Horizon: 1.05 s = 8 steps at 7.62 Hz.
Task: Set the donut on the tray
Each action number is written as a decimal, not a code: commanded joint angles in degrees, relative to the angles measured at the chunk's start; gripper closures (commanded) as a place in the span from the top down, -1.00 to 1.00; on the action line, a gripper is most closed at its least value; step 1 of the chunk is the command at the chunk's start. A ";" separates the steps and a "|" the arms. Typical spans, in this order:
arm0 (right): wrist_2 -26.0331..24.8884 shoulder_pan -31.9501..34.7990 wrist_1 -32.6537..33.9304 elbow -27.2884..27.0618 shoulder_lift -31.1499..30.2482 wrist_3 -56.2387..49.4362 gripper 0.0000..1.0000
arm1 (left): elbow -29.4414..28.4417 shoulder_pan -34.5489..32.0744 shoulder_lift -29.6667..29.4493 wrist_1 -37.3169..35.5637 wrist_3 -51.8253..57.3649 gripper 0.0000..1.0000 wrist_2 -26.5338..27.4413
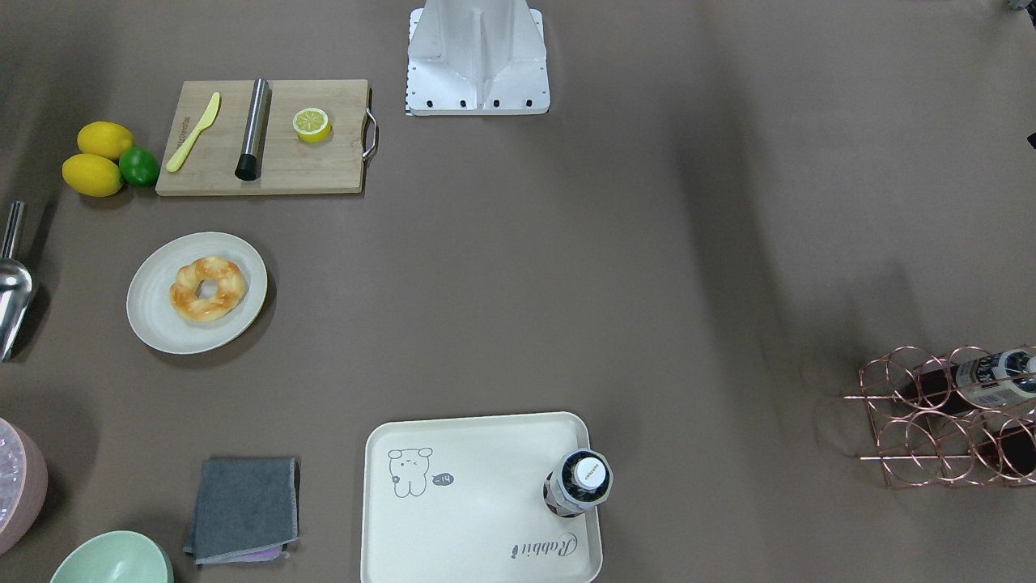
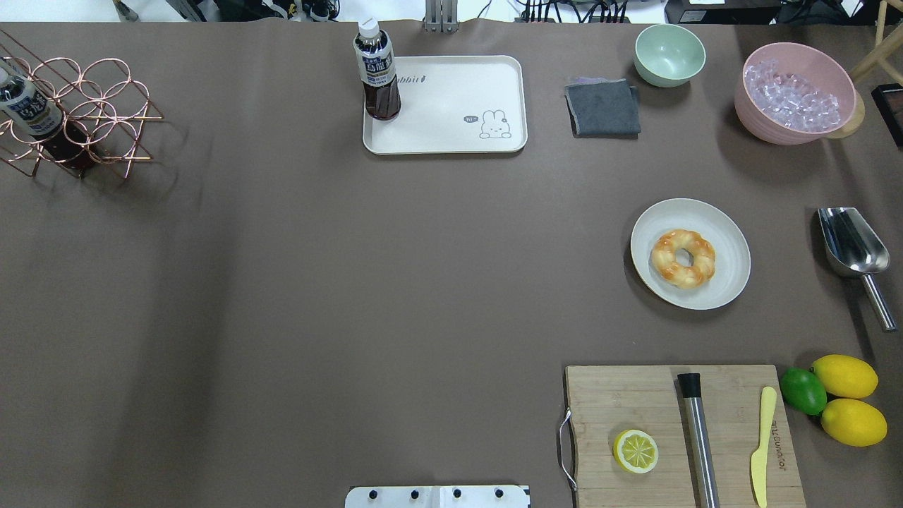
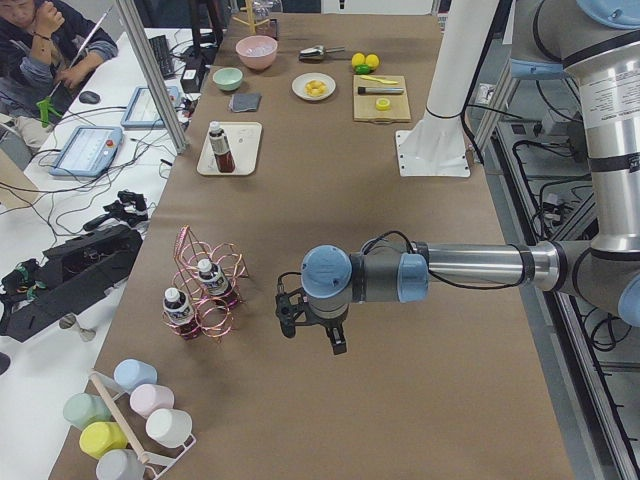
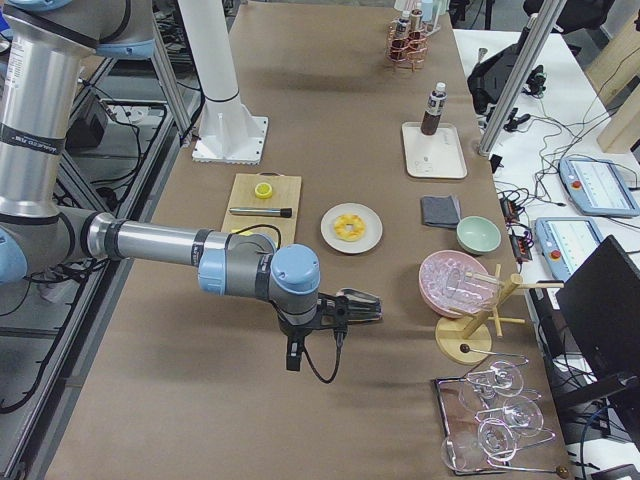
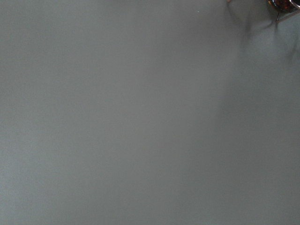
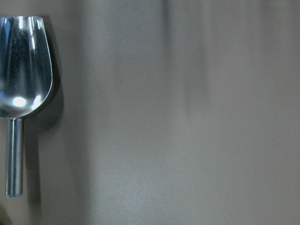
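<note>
Nearest the robot lie one wooden board (image 2: 635, 402) with one lemon half (image 2: 635, 451), two whole lemons (image 2: 844, 376) and one lime (image 2: 803, 391); farther out, one donut (image 2: 683, 258) sits on one round plate (image 2: 730, 243), and farthest, one tray (image 2: 451, 106) holds one bottle (image 2: 377, 74). All rest on a brown tabletop (image 2: 317, 282) flanked by cluttered desks (image 3: 60, 230). The donut is well apart from both the left pincer (image 3: 310, 332) and the right pincer (image 4: 315, 330), and I cannot tell whether either is open.

The left arm (image 3: 470, 266) and the right arm (image 4: 150, 243) are smooth silver metal tubes with grey joint housings and round light-blue caps. A thin black cable runs along each forearm. The left gripper (image 3: 318, 335) and the right gripper (image 4: 315, 345) are black. The white pedestal (image 1: 477, 57) has a plate with dark screws.
</note>
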State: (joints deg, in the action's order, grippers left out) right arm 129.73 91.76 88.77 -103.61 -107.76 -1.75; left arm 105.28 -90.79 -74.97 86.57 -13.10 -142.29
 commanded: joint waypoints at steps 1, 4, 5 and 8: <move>0.09 0.09 -0.09 -0.18 -0.26 0.00 1.00 | 0.01 0.00 0.00 -0.08 0.00 0.98 0.00; 3.68 0.09 0.00 -0.53 -0.52 0.08 1.00 | 0.01 0.00 0.09 0.00 0.00 0.98 0.00; 4.30 0.09 0.00 -0.54 -0.61 0.08 1.00 | 0.01 0.00 0.09 0.00 0.00 0.98 0.00; 4.40 0.00 -0.09 0.42 2.96 0.70 1.00 | 0.01 0.00 0.09 0.00 0.00 0.98 0.00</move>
State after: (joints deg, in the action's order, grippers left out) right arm 134.28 91.84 88.70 -104.16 -107.78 -1.49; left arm 105.29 -90.79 -74.89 86.57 -13.10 -142.30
